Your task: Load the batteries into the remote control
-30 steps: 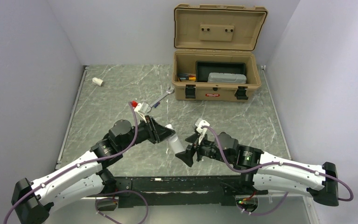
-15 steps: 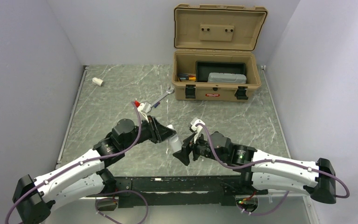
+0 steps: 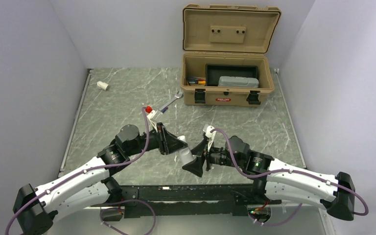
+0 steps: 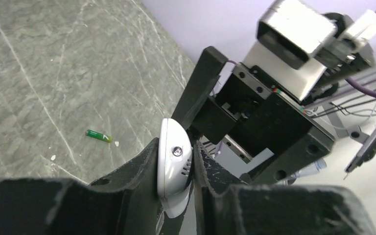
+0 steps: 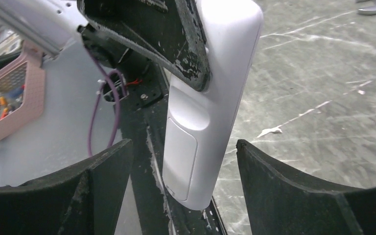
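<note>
— Right wrist view: the remote [image 5: 208,98] is held off the bench [image 4: 54,73], clamped across its upper part by the left pincer [image 4: 175,149], with its back side shown. The right pincer [image 5: 185,147] is spread wide, one finger on each side of the lower end, and nothing is touched.
— How should the cover [image 5: 180,156] be handled?
— It should probably be pinched low and slid lengthwise, with the clamp kept firm so the remote is not twisted.
— What is hidden?
— The cover's catch cannot be made out, the compartment is unseen, and only one battery [image 4: 99,135] is seen, lying on the bench.
</note>
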Robot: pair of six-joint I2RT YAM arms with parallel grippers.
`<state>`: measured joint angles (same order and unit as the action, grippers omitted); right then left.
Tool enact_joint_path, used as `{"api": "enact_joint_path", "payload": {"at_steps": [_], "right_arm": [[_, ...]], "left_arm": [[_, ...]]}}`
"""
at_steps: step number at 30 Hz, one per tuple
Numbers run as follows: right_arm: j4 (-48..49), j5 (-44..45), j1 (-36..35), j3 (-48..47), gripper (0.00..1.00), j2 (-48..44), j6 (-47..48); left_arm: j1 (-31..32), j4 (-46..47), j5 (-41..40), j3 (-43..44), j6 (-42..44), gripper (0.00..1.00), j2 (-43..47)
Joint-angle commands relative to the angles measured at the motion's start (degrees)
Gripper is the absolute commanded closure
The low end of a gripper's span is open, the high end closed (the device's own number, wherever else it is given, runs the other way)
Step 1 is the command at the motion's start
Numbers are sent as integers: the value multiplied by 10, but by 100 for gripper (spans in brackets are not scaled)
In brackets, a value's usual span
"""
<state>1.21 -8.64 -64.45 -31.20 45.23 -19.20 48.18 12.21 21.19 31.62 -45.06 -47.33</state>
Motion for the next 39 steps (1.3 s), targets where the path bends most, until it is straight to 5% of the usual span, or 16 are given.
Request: {"api": "enact_joint_path", "payload": {"at_steps": [1, 15, 22, 26, 28, 36, 39], "right_arm": [[62, -107, 16, 17, 22, -18, -21], [149, -173, 54, 48, 49, -17, -76], [185, -197, 59, 50, 70, 2, -92], [224, -199, 61, 61, 100, 1, -116], [256, -199, 61, 68, 100, 4, -136], [351, -204, 61, 62, 100, 43, -194], [365, -206, 62, 61, 100, 48, -201]], "left_arm": [[-1, 39, 54, 17, 35, 100, 21], [-1, 133, 113, -1, 26, 100, 25], [-1, 138, 112, -1, 30, 100, 30], [-1, 159, 91, -14, 17, 100, 31], [-1, 192, 84, -27, 2, 100, 30], [0, 335, 71, -66, -57, 63, -4], [-1, 348, 67, -68, -64, 62, -12]]}}
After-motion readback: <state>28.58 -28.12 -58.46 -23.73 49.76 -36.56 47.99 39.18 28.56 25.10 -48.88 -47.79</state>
